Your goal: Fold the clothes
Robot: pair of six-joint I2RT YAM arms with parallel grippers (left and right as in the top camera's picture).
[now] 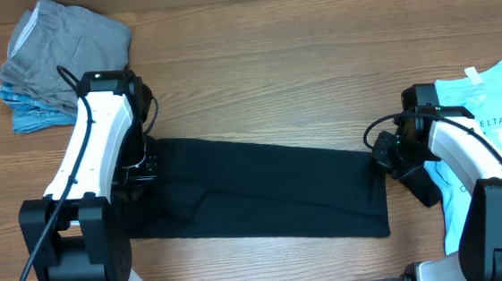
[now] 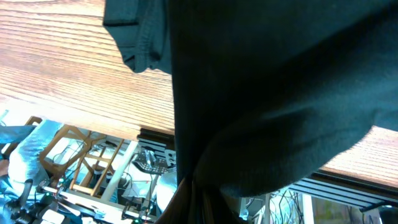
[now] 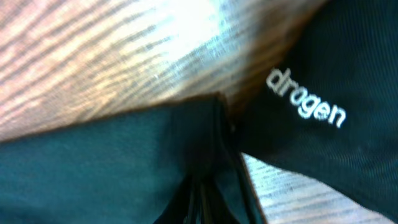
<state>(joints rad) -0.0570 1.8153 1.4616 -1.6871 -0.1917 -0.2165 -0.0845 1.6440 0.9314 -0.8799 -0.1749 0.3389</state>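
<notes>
The black T-shirt lies folded into a long strip across the middle of the wooden table. At the strip's left end, my left gripper is shut on the cloth. In the left wrist view the black cloth runs from the jaws of the left gripper and fills most of the picture. My right gripper is shut on the strip's right end. In the right wrist view the dark fabric bunches into the closed jaws of the right gripper. White lettering shows on black fabric beside it.
A pile of grey and blue clothes sits at the back left corner. A light-blue printed tee lies at the right edge, under the right arm. The table's front edge runs close to the strip.
</notes>
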